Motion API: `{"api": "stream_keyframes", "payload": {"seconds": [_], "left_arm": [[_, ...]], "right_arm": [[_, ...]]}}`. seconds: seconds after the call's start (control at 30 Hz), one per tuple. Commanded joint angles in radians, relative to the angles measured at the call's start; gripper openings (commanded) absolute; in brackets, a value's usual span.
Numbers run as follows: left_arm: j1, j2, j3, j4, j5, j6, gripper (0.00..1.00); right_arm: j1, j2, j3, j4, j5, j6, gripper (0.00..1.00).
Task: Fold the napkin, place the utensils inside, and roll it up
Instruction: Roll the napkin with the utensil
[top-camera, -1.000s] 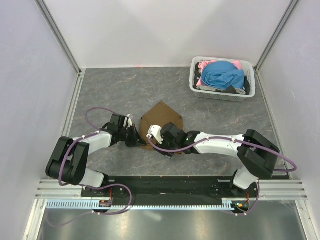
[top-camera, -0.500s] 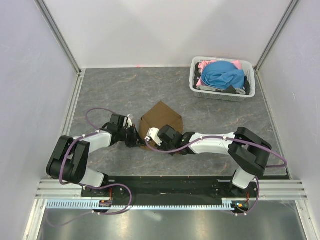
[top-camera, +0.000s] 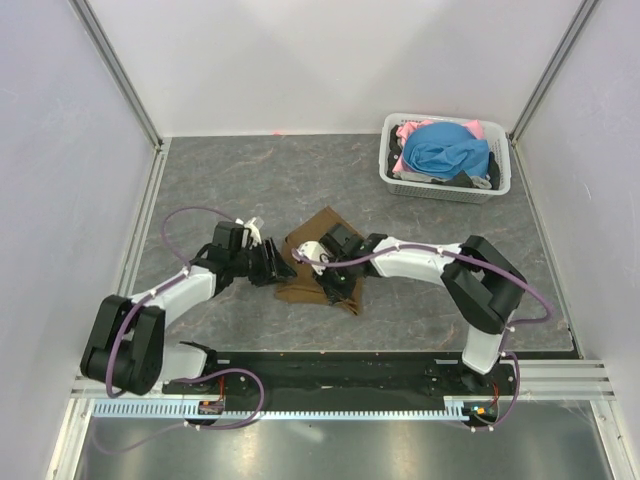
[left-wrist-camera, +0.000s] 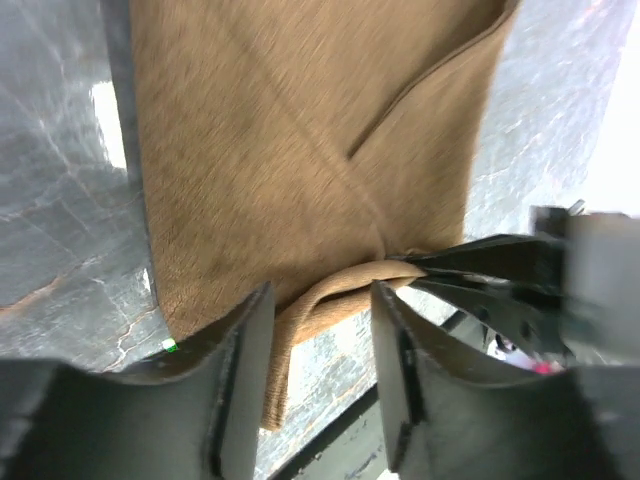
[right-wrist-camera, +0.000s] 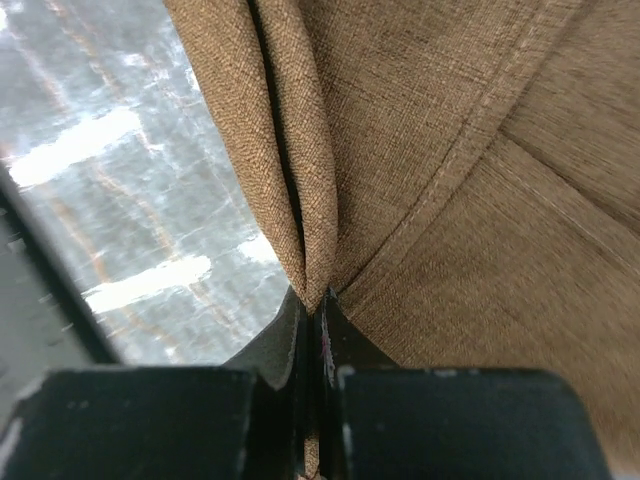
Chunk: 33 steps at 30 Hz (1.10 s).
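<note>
The brown napkin (top-camera: 300, 288) lies partly folded on the grey table between my two arms. In the right wrist view a bunched fold of the napkin (right-wrist-camera: 300, 200) runs straight into my right gripper (right-wrist-camera: 315, 310), which is shut on it. My right gripper (top-camera: 333, 283) rests over the cloth's near part. My left gripper (top-camera: 280, 262) is at the napkin's left edge. Its jaws stand open in the left wrist view (left-wrist-camera: 320, 295), with the lifted napkin edge (left-wrist-camera: 330, 290) curving just beyond them. The right gripper's fingers (left-wrist-camera: 480, 270) pinch that same edge. The utensils are out of view.
A white basket (top-camera: 440, 190) holding blue and pink clothes (top-camera: 445, 150) stands at the back right. White walls with metal posts enclose the table on three sides. The black base rail (top-camera: 340, 365) runs along the near edge.
My left gripper has opened and let go of the napkin edge. My right gripper has closed on a fold of the napkin.
</note>
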Motion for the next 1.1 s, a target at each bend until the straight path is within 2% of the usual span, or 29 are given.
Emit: {"api": "stream_keyframes", "payload": {"seconds": [0.0, 0.03, 0.13, 0.3, 0.4, 0.67, 1.07], "left_arm": [[0.006, -0.113, 0.012, 0.031, -0.071, 0.063, 0.58], [0.005, -0.136, -0.003, 0.026, -0.1, 0.066, 0.64], [0.005, -0.211, -0.038, 0.005, -0.149, 0.08, 0.73], [0.002, -0.305, -0.092, -0.036, -0.194, 0.078, 0.79], [0.002, -0.322, -0.126, -0.043, -0.205, 0.066, 0.8], [0.002, -0.287, -0.167, -0.007, -0.215, 0.029, 0.78], [0.002, -0.123, -0.173, 0.137, -0.234, 0.023, 0.64]], "right_arm": [[-0.059, 0.091, 0.089, -0.141, -0.271, -0.011, 0.0], [-0.082, 0.107, 0.098, -0.152, -0.3, -0.013, 0.0], [-0.122, 0.178, 0.142, -0.183, -0.398, -0.013, 0.0], [-0.171, 0.288, 0.205, -0.226, -0.542, -0.025, 0.0], [-0.2, 0.337, 0.225, -0.235, -0.561, -0.023, 0.0], [-0.254, 0.421, 0.247, -0.243, -0.615, -0.029, 0.0], [-0.265, 0.442, 0.251, -0.241, -0.635, -0.032, 0.0]]}}
